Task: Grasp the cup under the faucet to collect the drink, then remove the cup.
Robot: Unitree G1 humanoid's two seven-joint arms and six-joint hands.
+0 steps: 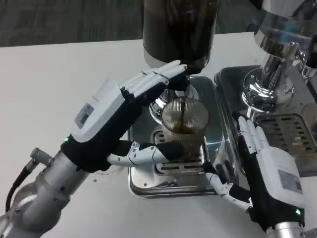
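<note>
The left hand's fingers (153,79) stretch forward and up, tips pressing against the tap (179,82) at the foot of the dark drink dispenser (179,29), and that looks like the reason the drink is running: a thin brown stream (184,111) drops straight down from it. Lower down, the thumb of that left hand (106,121) curls in toward the near side of the cup (184,131), touching or very nearly so, seemingly to steady it while the upper fingers work the tap; whether it truly clasps the cup I cannot tell. The cup itself, clear and ribbed, stands upright right under the tap on the slotted grate of the metal drip tray (143,186), which is there to catch any spill. Inside the cup a dark pool of drink sits low, well short of the rim, so my read is that filling is in progress and the lift-away is yet to come. Over on the other side, the right hand (265,166) waits, fingers straight and spread, holding nothing, its thumb down by the tray's right edge, near the cup but apart from it. Further right stands a second drink dispenser on a shiny stand with its own grille, and everything rests on the white counter (59,74).
</note>
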